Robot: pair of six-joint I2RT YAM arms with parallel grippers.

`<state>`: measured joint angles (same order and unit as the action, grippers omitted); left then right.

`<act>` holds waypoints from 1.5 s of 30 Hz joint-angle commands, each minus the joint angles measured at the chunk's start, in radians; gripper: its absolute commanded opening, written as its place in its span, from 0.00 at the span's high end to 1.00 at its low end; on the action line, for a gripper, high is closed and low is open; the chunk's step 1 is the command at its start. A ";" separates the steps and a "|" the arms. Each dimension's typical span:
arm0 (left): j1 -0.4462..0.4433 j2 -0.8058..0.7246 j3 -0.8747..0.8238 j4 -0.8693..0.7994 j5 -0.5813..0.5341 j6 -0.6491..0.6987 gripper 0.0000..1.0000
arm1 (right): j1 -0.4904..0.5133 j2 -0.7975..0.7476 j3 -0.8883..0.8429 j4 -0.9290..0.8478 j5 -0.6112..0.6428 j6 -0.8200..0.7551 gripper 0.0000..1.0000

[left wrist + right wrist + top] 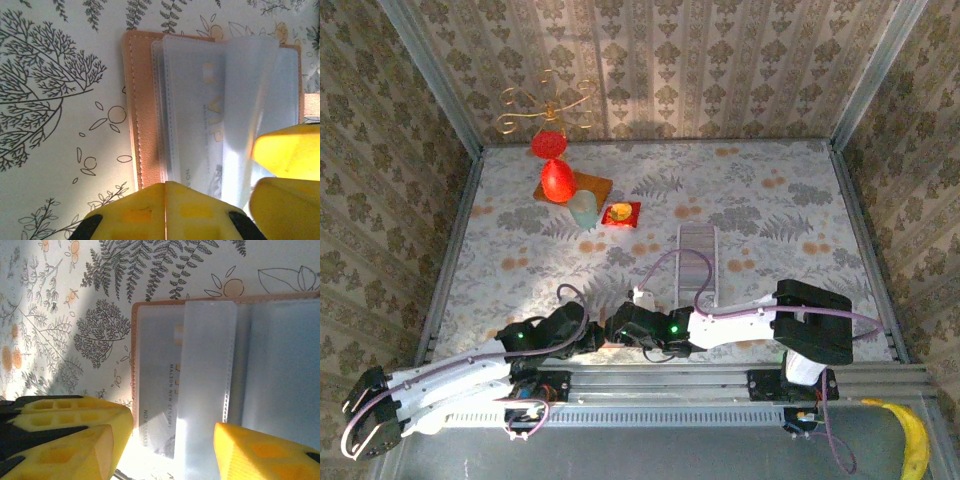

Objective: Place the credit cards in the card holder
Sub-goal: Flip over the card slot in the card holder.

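Observation:
The card holder (140,100) lies open on the floral table cover, with a pinkish-tan edge and clear inner sleeves. A pale credit card (200,107) with gold "VIP" lettering lies on its left half. One clear sleeve (207,380) stands raised over the card's (159,390) right part. My left gripper (165,184) is shut, its tips at the holder's (133,340) near edge by the tan border. My right gripper (169,435) is open, its fingers on either side of the card and the raised sleeve, the right one touching the sleeve. In the top view both arms meet over the holder and hide it.
A long clear ribbed tray (697,262) lies just beyond the grippers. At the back left stand a red ornament (556,178) on a wooden board (592,187), a pale cup (582,210) and a small red-orange packet (621,214). A banana (912,440) lies off the table, front right.

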<state>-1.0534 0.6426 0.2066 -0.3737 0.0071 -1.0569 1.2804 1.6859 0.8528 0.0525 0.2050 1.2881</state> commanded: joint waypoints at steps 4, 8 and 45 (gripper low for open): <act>-0.006 -0.033 0.005 -0.087 -0.070 -0.019 0.83 | -0.006 0.024 0.014 0.027 0.000 0.023 0.45; -0.005 -0.052 0.015 -0.137 -0.107 -0.016 0.80 | -0.009 0.028 0.005 0.061 0.004 0.032 0.45; 0.028 -0.222 0.043 -0.261 -0.256 -0.026 0.65 | -0.084 0.007 0.138 0.204 -0.043 -0.199 0.34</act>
<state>-1.0378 0.4210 0.2253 -0.6312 -0.2729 -1.1069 1.2121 1.7630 0.9684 0.2871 0.1551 1.1995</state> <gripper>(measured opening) 0.343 0.658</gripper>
